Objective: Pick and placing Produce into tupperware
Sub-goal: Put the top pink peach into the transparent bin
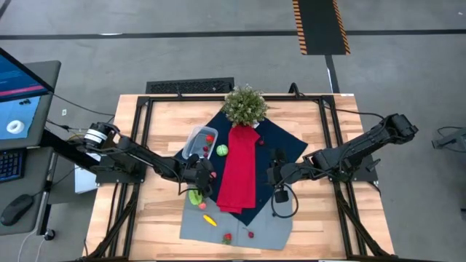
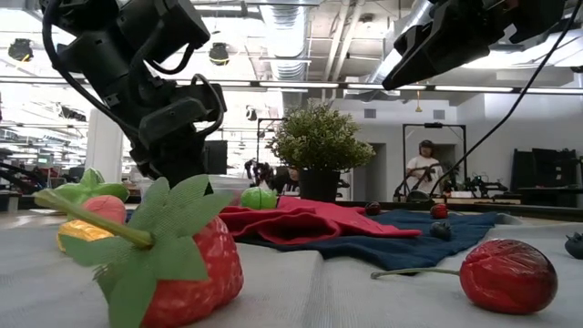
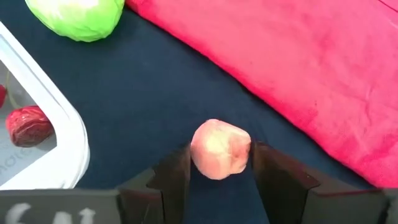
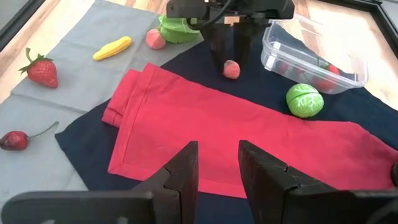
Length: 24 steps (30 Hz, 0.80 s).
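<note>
While L gripper [image 3: 221, 167] pinches a pink peach [image 3: 220, 149] just beside the tupperware [image 4: 314, 59], transfer step's underway; next: carry over tub rim, release. R gripper [image 4: 217, 163], jaws apart, waits w/ nothing over red cloth [image 4: 249, 143].

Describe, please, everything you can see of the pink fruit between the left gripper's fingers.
The peach is small, round, pale pink with a yellowish blush, matte like a toy. It sits between the left gripper fingers, which close on both its sides, over the navy cloth, beside the red cloth and near the tupperware.
</note>
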Available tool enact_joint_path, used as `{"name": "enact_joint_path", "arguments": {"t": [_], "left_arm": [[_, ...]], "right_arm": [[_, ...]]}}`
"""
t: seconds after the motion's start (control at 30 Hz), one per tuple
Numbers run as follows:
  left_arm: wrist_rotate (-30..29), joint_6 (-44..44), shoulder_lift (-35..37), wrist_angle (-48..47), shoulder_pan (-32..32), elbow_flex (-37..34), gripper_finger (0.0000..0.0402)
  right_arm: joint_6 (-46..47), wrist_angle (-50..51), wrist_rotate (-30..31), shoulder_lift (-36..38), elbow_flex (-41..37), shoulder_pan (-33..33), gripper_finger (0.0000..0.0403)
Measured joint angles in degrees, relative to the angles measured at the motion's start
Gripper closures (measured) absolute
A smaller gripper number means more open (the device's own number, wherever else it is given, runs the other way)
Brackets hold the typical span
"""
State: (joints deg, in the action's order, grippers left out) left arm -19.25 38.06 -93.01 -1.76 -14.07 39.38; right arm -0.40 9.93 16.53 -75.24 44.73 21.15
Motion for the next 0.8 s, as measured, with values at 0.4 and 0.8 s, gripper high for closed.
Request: {"name": "enact_joint_path", "arguments": {"t": [0.4,0.8], "left_arm": [[0.08,-0.02,0.04,0.02,0.37,0.0,0.0326],[-0.56,-1.19,0.04,0.51,0.15,0.0,0.0351]], "right_arm": [[0.0,0.0,0.0,0.0,0.0,-0.02,0.0265],[-0.02,0.13,0.0,0.0,0.0,-0.02,0.0265]]}}
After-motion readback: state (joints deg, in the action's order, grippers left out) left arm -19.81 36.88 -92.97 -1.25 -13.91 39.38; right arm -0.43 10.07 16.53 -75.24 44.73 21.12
